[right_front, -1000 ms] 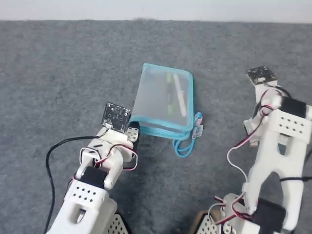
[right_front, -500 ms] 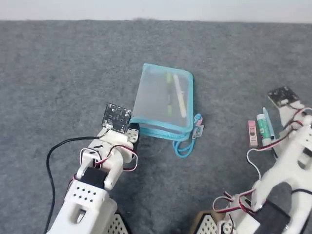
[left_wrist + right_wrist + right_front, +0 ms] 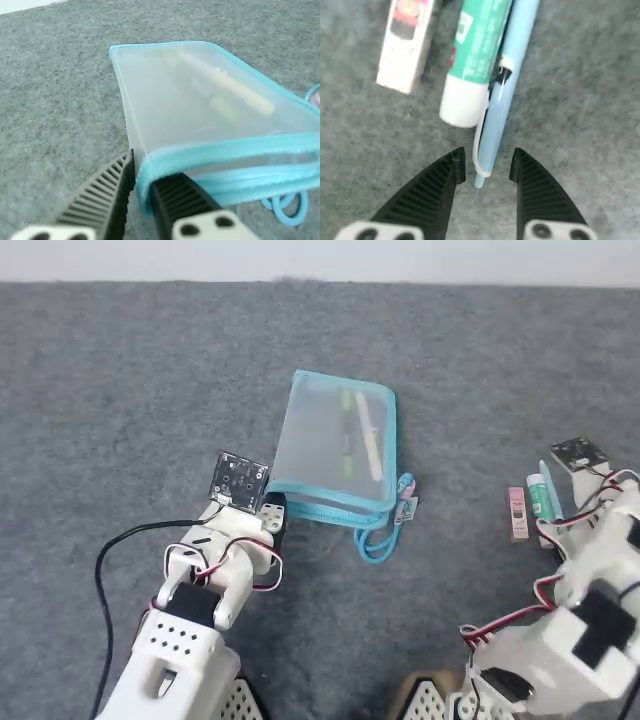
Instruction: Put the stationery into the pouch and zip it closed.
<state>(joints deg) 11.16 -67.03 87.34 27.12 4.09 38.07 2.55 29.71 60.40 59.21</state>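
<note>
right hand (image 3: 487, 162) newly over one pen (image 3: 512, 65), one glue stick (image 3: 475, 55), one eraser (image 3: 405, 45)

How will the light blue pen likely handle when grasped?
The slim, round light blue pen looks rigid and light, so it should lift without sagging. Its smooth barrel may roll or slip; the clip could check rolling. It touches the green-and-white glue stick, which may get nudged.

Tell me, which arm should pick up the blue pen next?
The right. The right hand is open just above the blue pen, a finger on each side. The left hand is pinching the pouch, away from the pen.
</note>
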